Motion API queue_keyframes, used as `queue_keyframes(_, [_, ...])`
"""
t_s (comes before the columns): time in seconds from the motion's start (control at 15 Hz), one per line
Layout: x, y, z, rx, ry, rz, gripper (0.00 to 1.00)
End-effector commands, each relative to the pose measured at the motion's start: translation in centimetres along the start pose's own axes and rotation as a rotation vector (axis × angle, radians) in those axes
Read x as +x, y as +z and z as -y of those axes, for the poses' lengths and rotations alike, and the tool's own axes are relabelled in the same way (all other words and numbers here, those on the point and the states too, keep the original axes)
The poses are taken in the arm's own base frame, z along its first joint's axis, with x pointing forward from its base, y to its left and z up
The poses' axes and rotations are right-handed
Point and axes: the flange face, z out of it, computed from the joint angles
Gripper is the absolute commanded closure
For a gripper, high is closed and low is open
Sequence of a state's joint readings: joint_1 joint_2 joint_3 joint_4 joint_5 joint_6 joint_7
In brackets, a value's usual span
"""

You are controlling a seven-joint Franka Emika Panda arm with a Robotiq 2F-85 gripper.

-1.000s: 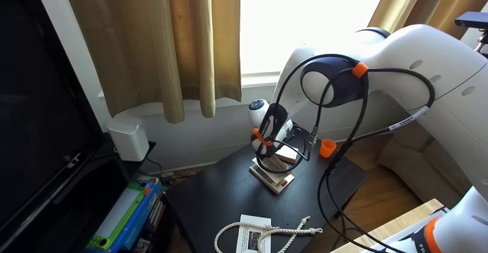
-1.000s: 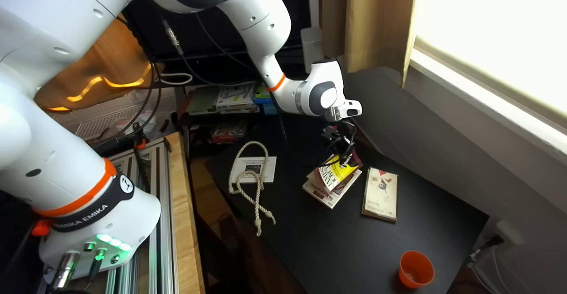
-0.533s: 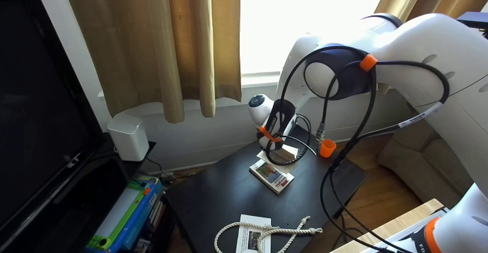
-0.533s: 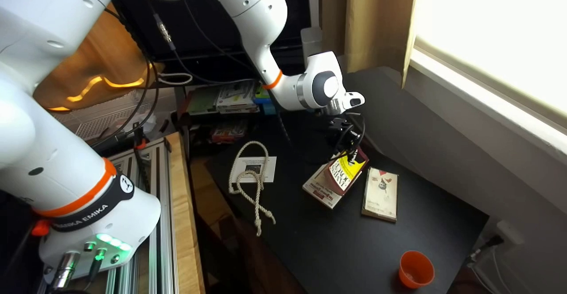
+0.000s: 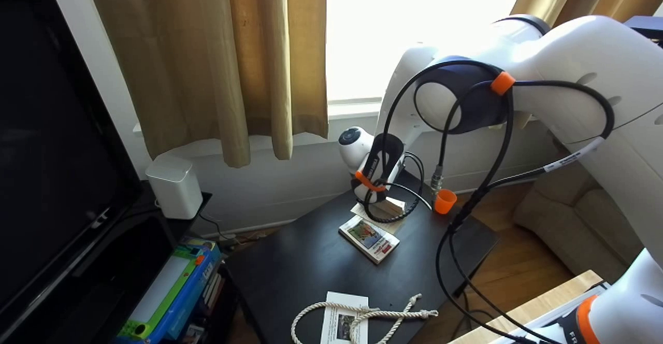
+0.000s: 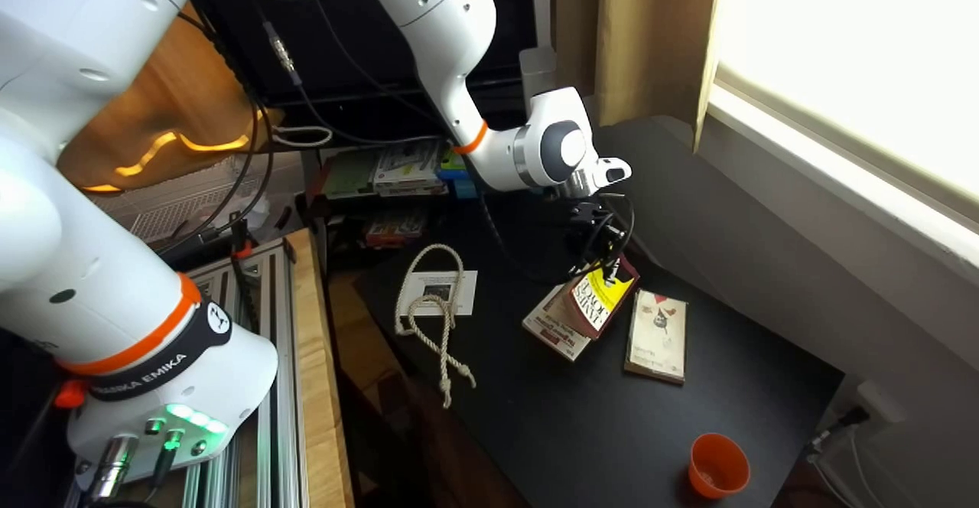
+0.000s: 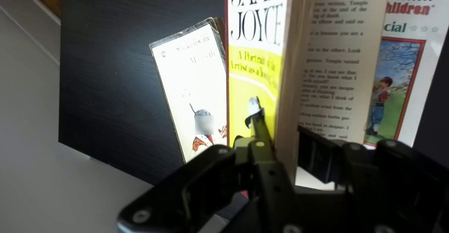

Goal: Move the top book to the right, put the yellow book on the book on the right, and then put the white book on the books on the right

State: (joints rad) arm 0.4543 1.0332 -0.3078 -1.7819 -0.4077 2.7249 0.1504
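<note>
The yellow book [image 6: 599, 294] also shows in the wrist view [image 7: 252, 85]. My gripper [image 7: 282, 131] is shut on it, one finger on the yellow cover and the other on the page side. The book is tilted and hangs partly open, its printed page [image 7: 333, 68] showing. The white book [image 6: 552, 326] lies flat on the table below, partly covered by the yellow book; its picture cover shows in an exterior view [image 5: 368, 236]. The top book, a pale Shakespeare paperback [image 6: 658, 336], lies apart from the white book. In an exterior view the wrist hides my fingers.
An orange cup [image 6: 719, 466] stands near the dark table's [image 6: 581, 416] end. A white rope [image 6: 442, 340] lies over a printed sheet [image 6: 466, 294]. A wall with a window sill [image 6: 841, 164] runs along the table's side.
My gripper has risen and moved toward the Shakespeare book, carrying the yellow book with it. More of the white book's cover is uncovered. In the last half second the motion is slight.
</note>
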Motion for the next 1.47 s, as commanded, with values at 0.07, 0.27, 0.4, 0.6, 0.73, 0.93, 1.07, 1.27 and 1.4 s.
queue_keyframes(0.07, [-0.4, 2.1, -1.4, -0.059, -0.044, 0.009, 0.96])
queue_keyframes(0.27, [-0.3, 3.4, -2.2, -0.104, -0.089, -0.025, 0.96])
queue_keyframes(0.4, [0.0, 4.1, -2.7, -0.120, -0.119, -0.058, 0.96])
queue_keyframes(0.6, [0.3, 5.4, -3.5, -0.129, -0.162, -0.110, 0.96])
queue_keyframes(0.73, [0.3, 6.4, -4.0, -0.136, -0.176, -0.117, 0.96])
queue_keyframes(0.93, [0.9, 7.6, -4.4, -0.154, -0.202, -0.137, 0.96])
queue_keyframes(1.07, [1.4, 8.4, -4.5, -0.162, -0.215, -0.155, 0.96])
queue_keyframes(1.27, [2.1, 9.5, -4.2, -0.163, -0.246, -0.162, 0.96])
queue_keyframes(1.4, [2.5, 10.4, -4.0, -0.173, -0.255, -0.163, 0.96])
